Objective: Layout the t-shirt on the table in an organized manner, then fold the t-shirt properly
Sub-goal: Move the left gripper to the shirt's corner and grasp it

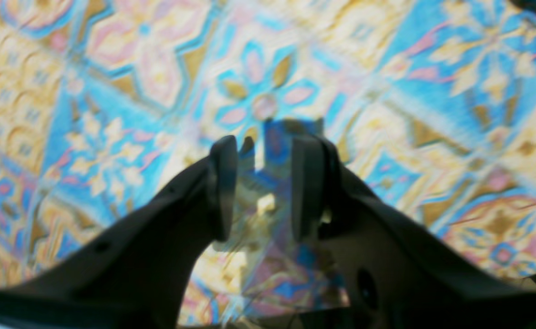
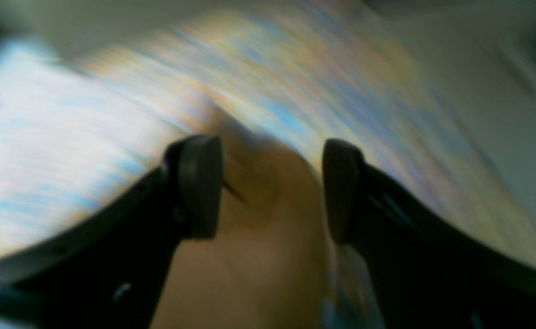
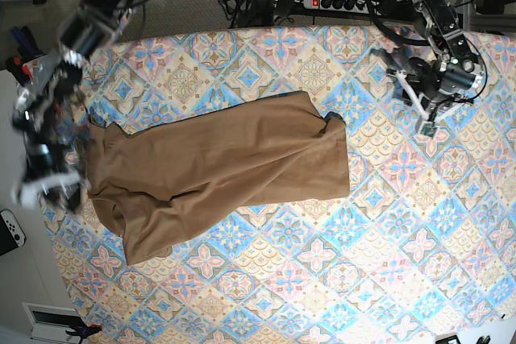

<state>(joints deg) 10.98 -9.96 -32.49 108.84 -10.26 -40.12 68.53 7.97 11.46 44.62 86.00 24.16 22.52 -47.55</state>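
One t-shirt [image 3: 218, 167] lay rumpled on the desk [image 3: 387, 263], soft and limp, likely light; best pinched at a hem or sleeve edge. Right tool [image 2: 272, 189] stood parted, empty, over its edge; left tool [image 1: 263, 187] partly parted, empty, well clear of the shirt.

Spread on the worktop [image 3: 387, 223]: t-shirt [image 3: 218, 167], lying crosswise from the left edge toward the middle in the base view, nearer the far edge than the near one. At the left edge, beside and partly over the t-shirt's left end: right gripper [image 3: 50, 187], with the cloth between and below it in the wrist view. Near the far right corner, well apart from the t-shirt, above bare worktop: left gripper [image 3: 426, 110].
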